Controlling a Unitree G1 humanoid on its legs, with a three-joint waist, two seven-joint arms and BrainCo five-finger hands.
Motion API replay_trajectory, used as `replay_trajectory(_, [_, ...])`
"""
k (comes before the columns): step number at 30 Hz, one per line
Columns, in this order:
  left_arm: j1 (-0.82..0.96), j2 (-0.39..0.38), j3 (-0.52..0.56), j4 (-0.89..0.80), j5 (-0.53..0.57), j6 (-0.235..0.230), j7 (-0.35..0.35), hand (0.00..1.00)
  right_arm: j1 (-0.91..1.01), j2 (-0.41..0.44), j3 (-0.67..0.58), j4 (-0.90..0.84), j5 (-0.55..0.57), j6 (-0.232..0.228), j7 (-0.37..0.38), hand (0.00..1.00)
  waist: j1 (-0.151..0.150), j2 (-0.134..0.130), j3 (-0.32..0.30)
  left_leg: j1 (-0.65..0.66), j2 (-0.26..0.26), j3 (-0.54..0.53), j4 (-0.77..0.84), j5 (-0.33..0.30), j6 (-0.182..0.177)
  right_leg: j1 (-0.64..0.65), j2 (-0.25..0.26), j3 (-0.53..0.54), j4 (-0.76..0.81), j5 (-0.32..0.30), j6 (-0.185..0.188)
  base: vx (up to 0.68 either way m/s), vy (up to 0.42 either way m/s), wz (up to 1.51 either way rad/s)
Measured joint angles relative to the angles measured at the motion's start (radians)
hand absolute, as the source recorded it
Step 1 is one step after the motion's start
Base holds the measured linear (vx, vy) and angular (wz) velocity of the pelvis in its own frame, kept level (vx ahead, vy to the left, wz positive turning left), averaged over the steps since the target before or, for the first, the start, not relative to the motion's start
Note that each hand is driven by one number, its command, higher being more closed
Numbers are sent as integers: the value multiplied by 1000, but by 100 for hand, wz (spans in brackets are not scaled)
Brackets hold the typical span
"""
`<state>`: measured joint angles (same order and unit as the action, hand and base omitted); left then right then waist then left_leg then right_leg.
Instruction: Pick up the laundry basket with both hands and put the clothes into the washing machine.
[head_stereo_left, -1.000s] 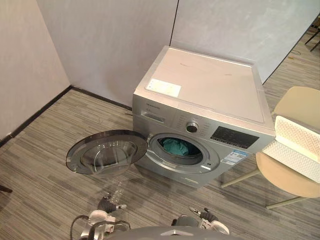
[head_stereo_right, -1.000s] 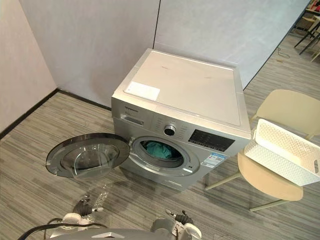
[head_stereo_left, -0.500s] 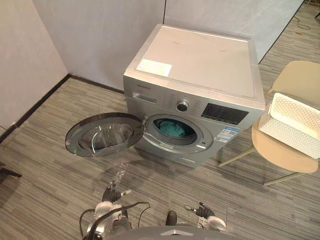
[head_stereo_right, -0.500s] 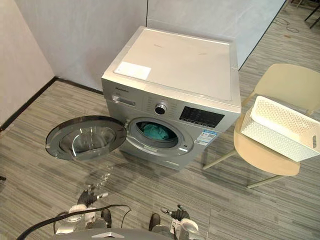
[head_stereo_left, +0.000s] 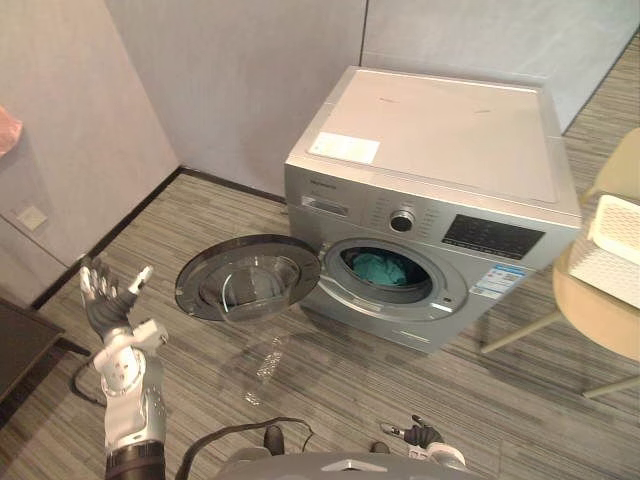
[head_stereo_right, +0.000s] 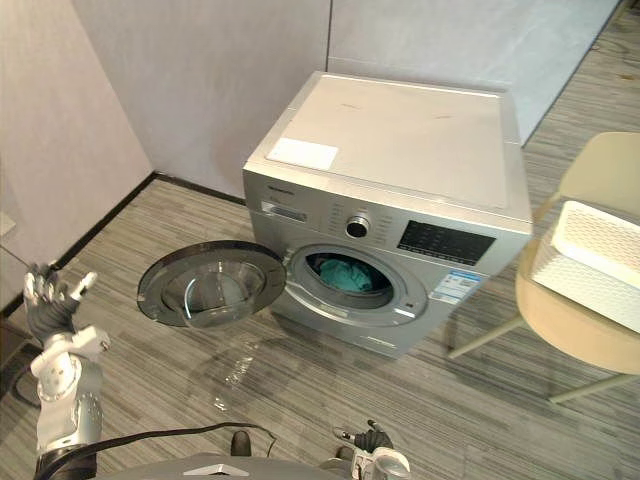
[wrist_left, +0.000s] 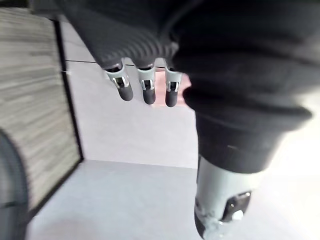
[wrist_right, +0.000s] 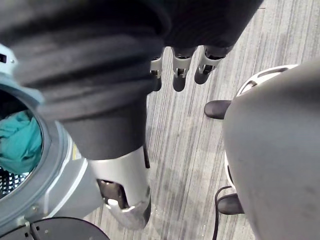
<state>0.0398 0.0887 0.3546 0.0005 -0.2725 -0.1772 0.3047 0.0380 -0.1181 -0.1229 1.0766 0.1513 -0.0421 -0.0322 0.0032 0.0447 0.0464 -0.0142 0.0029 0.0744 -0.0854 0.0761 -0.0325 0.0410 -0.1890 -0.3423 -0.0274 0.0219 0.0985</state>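
I am looking down at the silver front-loading washing machine, which is standing in the corner with its round glass door swinging wide open towards the robot's left, leaving the drum mouth free. A teal bundle of clothes is lying inside the drum, so I am judging the loading step to be as good as done. The white perforated plastic laundry basket is resting on the seat of the beige round chair just beside the machine on the robot's right, parked there out of the walking path, I would say. I cannot tell whether anything is left in it.

The left hand is rising out to the robot's left, well apart from the door, with its fingers spreading wide and the palm carrying nothing. I am guessing the arm is reaching around to push the door shut. The right hand is hanging low by the body over the grey striped floor, fingers loose and relaxed, gripping nothing
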Motion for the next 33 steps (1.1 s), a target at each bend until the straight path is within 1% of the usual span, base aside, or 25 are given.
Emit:
replay_trajectory(1, [-11,13,1,-11,4,-4,5,0,0,1,1,0,0,0,0,0,3,2,0,-2,-1,0,0,0,0,1,0,0,-2,1,1,52,11,11])
replay_trajectory(2, [-26,40,9,-36,22,-13,21,0,-3,8,2,-1,0,0,1,0,7,2,-1,0,-2,2,0,5,7,5,0,1,-11,11,15,61,2,-3])
replay_trajectory(3, [-35,52,19,-48,43,-22,32,0,-3,8,2,-2,-1,-2,2,0,7,2,-1,2,-4,3,0,4,9,12,1,1,-18,14,19,74,-3,-4])
replay_trajectory(6, [-59,75,44,-60,82,-33,54,0,-1,9,2,-2,-1,-2,2,0,6,-1,0,4,-6,12,0,-4,8,16,2,4,-32,17,20,43,0,-6])
replay_trajectory(8, [-80,116,48,-27,93,-32,59,0,-1,11,3,-2,-2,-2,7,0,6,-10,5,-4,-4,27,0,-7,6,5,5,7,-44,24,22,11,-2,-18])
replay_trajectory(9, [-106,146,52,22,109,-30,59,0,-2,10,4,-3,-2,-2,8,0,11,-15,9,-12,-1,39,0,-8,6,-7,9,15,-53,32,22,-35,-8,-34])
replay_trajectory(10, [-173,203,73,137,120,-25,58,0,-3,7,21,-9,-3,-3,9,0,12,-28,11,-45,9,56,2,-8,6,-50,16,42,-53,43,19,-41,-14,-43])
replay_trajectory(12, [-259,283,79,278,116,-15,58,0,-9,6,37,-18,-10,-2,12,0,9,-46,25,-77,17,67,6,-1,3,-89,21,58,-53,56,14,-47,-13,-35])
replay_trajectory(13, [-352,358,74,401,99,2,51,0,-9,7,44,-28,-25,-2,24,0,-5,-77,45,-111,23,74,6,6,-1,-127,26,69,-53,67,11,-48,-3,-20])
replay_trajectory(14, [-392,389,72,451,90,8,44,0,-10,7,44,-31,-30,-2,31,0,-7,-90,53,-126,26,79,6,9,-3,-144,29,78,-53,72,8,-58,-1,-26])
replay_trajectory(15, [-451,435,62,524,66,16,32,0,-10,6,44,-39,-32,-1,35,0,-13,-116,69,-143,32,95,7,16,1,-169,33,91,-53,82,3,-42,-2,-39])
replay_trajectory(16, [-531,500,34,628,30,30,17,0,-15,6,44,-43,-33,-2,36,0,-13,-150,96,-164,39,109,19,18,0,-196,38,113,-53,94,-2,-51,-1,-37])
replay_trajectory(17, [-580,529,10,682,17,39,11,0,-16,6,44,-43,-32,-3,37,0,-19,-165,109,-190,42,114,45,12,1,-210,39,115,-53,102,-4,-73,5,-31])
replay_trajectory(18, [-655,572,-37,761,-2,58,-6,0,-18,4,44,-47,-32,-2,37,0,-28,-186,129,-242,55,116,108,-11,1,-238,45,125,-53,125,-11,-82,11,-22])
replay_trajectory(19, [-704,593,-73,812,-11,72,-39,0,-17,2,44,-53,-29,-2,37,0,-33,-191,143,-289,74,117,171,-38,2,-263,56,140,-52,153,-15,-86,14,-26])
replay_trajectory(20, [-725,599,-92,839,-19,78,-60,0,-14,2,44,-58,-28,-2,37,0,-35,-190,151,-309,84,119,200,-50,2,-271,63,148,-53,167,-15,-79,18,-33])
replay_trajectory(22, [-776,598,-131,915,-22,97,-118,0,-8,14,45,-85,-20,-2,41,0,-40,-190,164,-360,124,127,287,-94,-1,-294,90,172,-53,205,-20,-85,16,-32])
replay_trajectory(23, [-781,595,-140,932,-17,98,-123,0,-7,19,46,-89,-19,-2,43,0,-41,-191,165,-368,134,129,303,-106,-2,-296,95,173,-53,208,-22,-93,-2,-31])
replay_trajectory(24, [-783,577,-144,963,-17,101,-141,0,-3,28,47,-101,-17,-2,44,0,-38,-190,167,-384,154,133,341,-134,-8,-299,109,177,-53,213,-28,-78,-9,-25])
replay_trajectory(25, [-783,566,-144,975,-18,104,-146,0,1,31,53,-109,-7,-2,45,0,-36,-190,168,-391,163,136,355,-148,-6,-301,115,179,-53,213,-28,-85,-41,-35])
replay_trajectory(26, [-782,549,-139,989,-2,86,-129,0,2,31,71,-120,13,-3,46,0,-29,-193,172,-406,182,146,374,-155,-10,-314,127,193,-53,212,-28,-50,-32,-22])
replay_trajectory(28, [-774,540,-151,988,3,89,-135,0,-4,31,70,-119,20,-3,46,0,-21,-193,177,-406,193,154,383,-155,-16,-316,135,197,-52,211,-30,-50,-69,-19])
replay_trajectory(30, [-690,519,-171,910,20,83,-111,0,-3,32,73,-119,20,-6,46,0,-12,-186,179,-402,198,161,386,-154,-21,-315,138,199,-52,204,-37,-42,-65,-12])
replay_trajectory(31, [-626,501,-199,833,44,67,-93,0,-4,32,74,-122,20,-8,45,0,-8,-181,179,-402,198,162,388,-154,-22,-315,136,199,-50,198,-40,-36,-28,0])
replay_trajectory(33, [-443,441,-276,622,65,11,-74,0,2,31,85,-135,21,-19,46,0,8,-165,172,-400,189,157,396,-154,-22,-315,126,196,-25,164,-34,-45,-16,13])
